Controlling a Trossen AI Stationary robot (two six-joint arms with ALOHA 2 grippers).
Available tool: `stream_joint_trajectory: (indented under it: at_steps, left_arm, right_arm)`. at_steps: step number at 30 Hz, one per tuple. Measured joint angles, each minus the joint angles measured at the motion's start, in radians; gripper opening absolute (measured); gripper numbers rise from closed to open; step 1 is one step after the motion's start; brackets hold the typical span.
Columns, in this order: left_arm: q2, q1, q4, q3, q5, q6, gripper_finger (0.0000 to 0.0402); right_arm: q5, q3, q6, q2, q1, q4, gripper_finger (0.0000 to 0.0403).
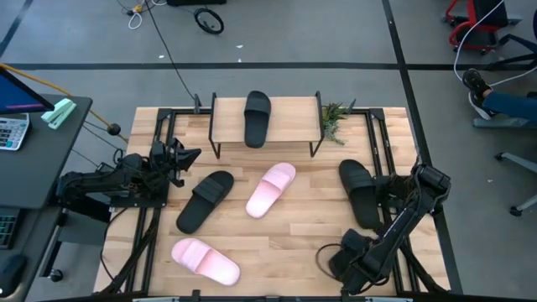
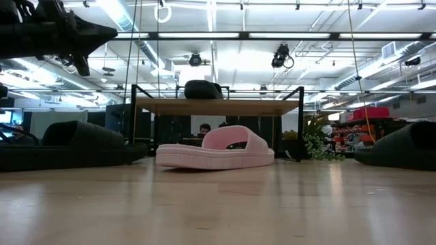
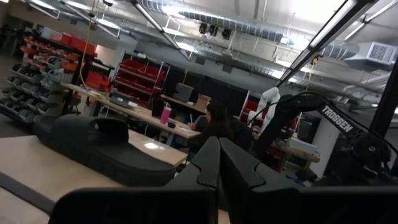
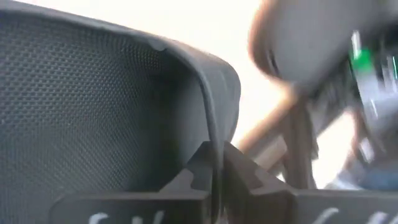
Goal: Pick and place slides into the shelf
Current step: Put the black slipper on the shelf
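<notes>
one black slide (image 1: pixel 258 117) already sits on the shelf (image 1: pixel 225 122) top board, lying front to back near the middle, so there's room on both sides for more. the rest are loose on the worktop (image 1: pixel 310 220): a black slide (image 1: pixel 205 201) left of centre, a pink slide (image 1: pixel 271 189) in the middle lying at an angle, a second pink slide (image 1: pixel 205 260) near the front edge, and a black slide at the right (image 1: pixel 360 192) just beside the right arm. six are visible here, with another black slide at the front right. right gripper (image 4: pixel 214 177) is at that front right black slide: the wrist view shows the fingers closed together on the thin edge of its strap (image 4: pixel 208 118), textured inner face filling the view, so it reads as a pinch on the strap rim, probably since the strap is the only thin, graspable part. the sole looks too wide for the fingers. in the low view that slide (image 2: pixel 402 145) is out of sight, so i can't judge there whether it's lifted yet. left gripper (image 1: pixel 186 156) hangs above the worktop near the shelf's left legs, fingers closed on nothing in its wrist view, pointing across toward the right arm, waiting. risk: soft strap may flex or swing once lifted, and the slide has to clear the shelf frame.
</notes>
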Motion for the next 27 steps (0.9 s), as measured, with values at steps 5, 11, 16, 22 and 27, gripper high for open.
stream_joint_trajectory:
  at_steps: [5,11,16,22,27]
  left_arm:
    - [0.0,0.0,0.042,0.0,0.0,0.001,0.0016]
    - [0.0,0.0,0.122,0.0,-0.004,0.035,0.0023]
    - [0.0,0.0,0.199,0.0,-0.004,0.088,0.0023]
    - [0.0,0.0,0.204,0.0,-0.004,0.089,0.0016]
    - [0.0,0.0,0.204,0.0,-0.004,0.09,0.0022]
  right_arm:
    - [0.542,0.105,-0.224,-0.046,-0.058,-0.006,0.0011]
    - [1.243,0.186,-0.882,-0.122,-0.197,0.151,0.0011]
    - [1.153,0.198,-1.747,-0.163,-0.425,0.725,0.0009]
    - [0.763,0.198,-2.215,-0.144,-0.742,1.251,0.0011]
    - [0.504,0.199,-2.29,-0.068,-0.963,1.508,0.0009]
